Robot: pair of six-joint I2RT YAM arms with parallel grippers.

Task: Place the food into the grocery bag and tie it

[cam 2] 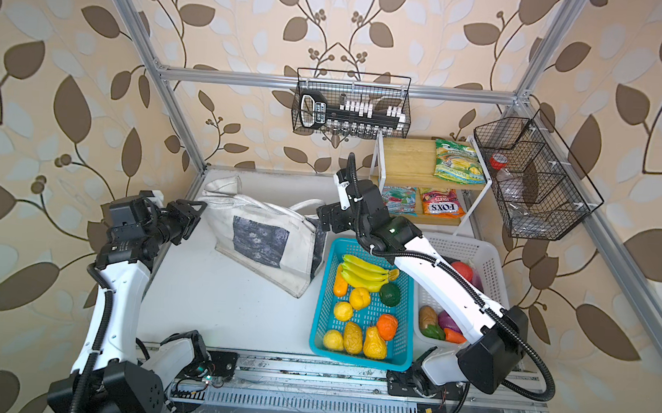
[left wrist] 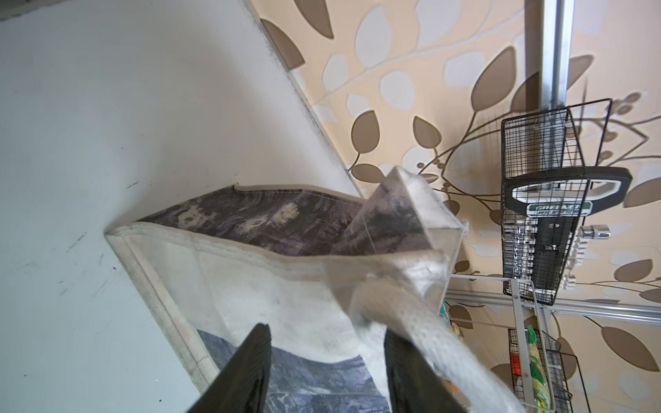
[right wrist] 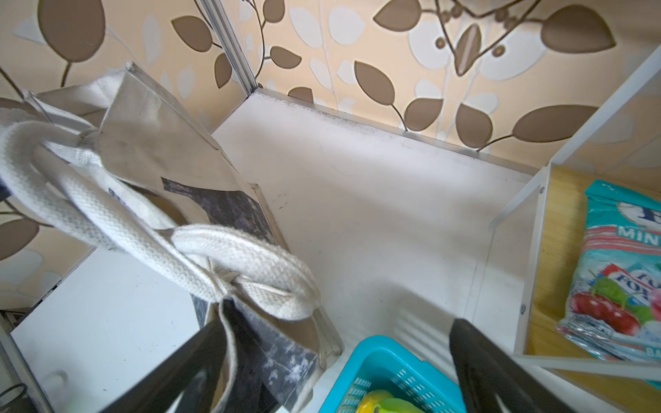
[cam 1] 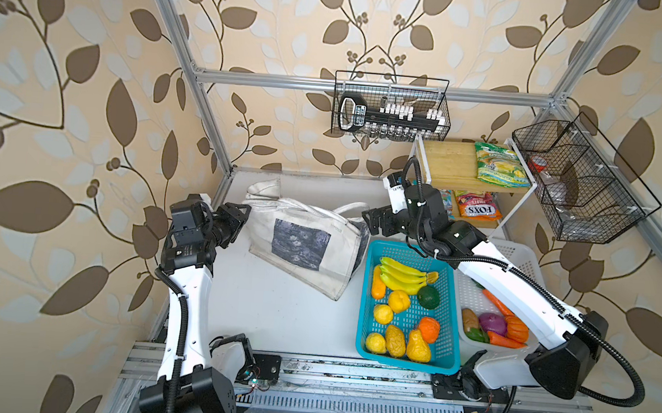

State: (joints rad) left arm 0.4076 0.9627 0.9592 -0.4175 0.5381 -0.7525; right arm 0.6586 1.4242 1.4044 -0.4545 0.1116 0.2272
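Logged white table point(cam 1: 274, 311) as base. Found grocery bag point(cam 1: 298, 245) toward the back of it, slumped and tilted with the dark print facing up, between both grippers and just beside teal basket point(cam 1: 410, 363). Could not see inside the bag. Saw its white handles point(right wrist: 232, 257) looped over each other on top.

Marked teal basket right of bag, full of fruit. Marked white basket point(cam 1: 517, 256) further right, partly under right arm, with vegetables in it. Noted shelf point(cam 1: 448, 164) at back right.

Placed left gripper point(left wrist: 327, 330) at bag's left end, jaws apart, one handle lying across a finger point(left wrist: 404, 372), nothing clamped. Placed right gripper point(right wrist: 338, 323) at bag's right end, over teal basket's far corner, jaws spread wide, bag edge just beside one finger point(right wrist: 179, 372), nothing clamped.

Tagged banana bunch point(cam 1: 400, 276) in teal basket's far half. Tagged green-yellow snack packet point(cam 1: 499, 165) on shelf top, red packet point(cam 1: 476, 209) and blue-red snack packet point(cam 2: 399, 199) on lower level. Tagged orange fruit point(cam 1: 428, 329) and lemon point(cam 1: 382, 314) in teal basket too.
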